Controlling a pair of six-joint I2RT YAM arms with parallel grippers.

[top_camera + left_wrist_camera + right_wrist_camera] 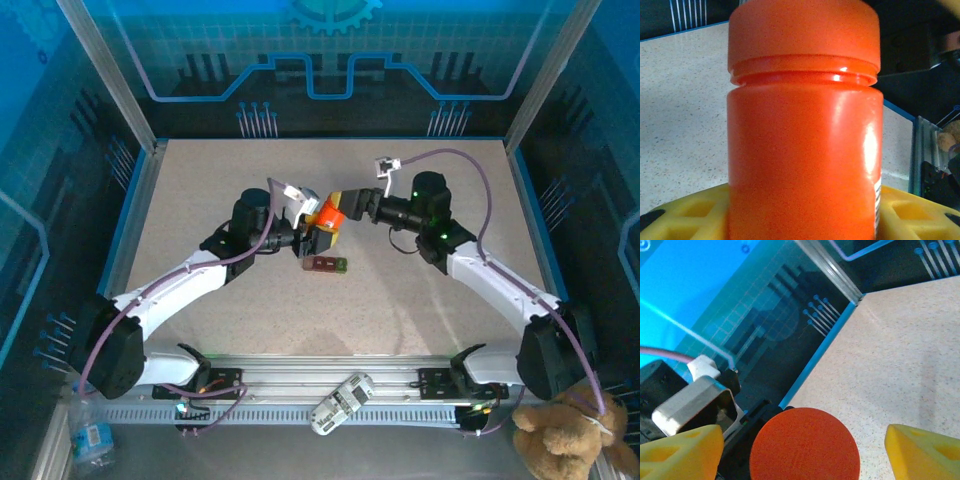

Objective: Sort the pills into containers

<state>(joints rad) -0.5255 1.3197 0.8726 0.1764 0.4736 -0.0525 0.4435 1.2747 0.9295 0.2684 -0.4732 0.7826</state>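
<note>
The containers (pixel 327 264), a short dark red strip with a green right end, lie flat on the table just in front of both grippers. My left gripper (pixel 316 234) is shut on the body of an orange bottle (pixel 802 150), holding it above the table with its orange cap (pixel 805 446) still on. Yellow fingers (pixel 680 210) press both sides of the bottle. My right gripper (pixel 802 452) is open around the cap, and its yellow fingers (pixel 680 452) stand clear of it on either side. The pills are hidden.
The speckled table (pixel 430 310) is ringed by a blue edge and glass walls. A white device (pixel 340 403) lies on the front rail. A plush toy (pixel 570 440) sits at the bottom right and a water bottle (pixel 90 435) at the bottom left.
</note>
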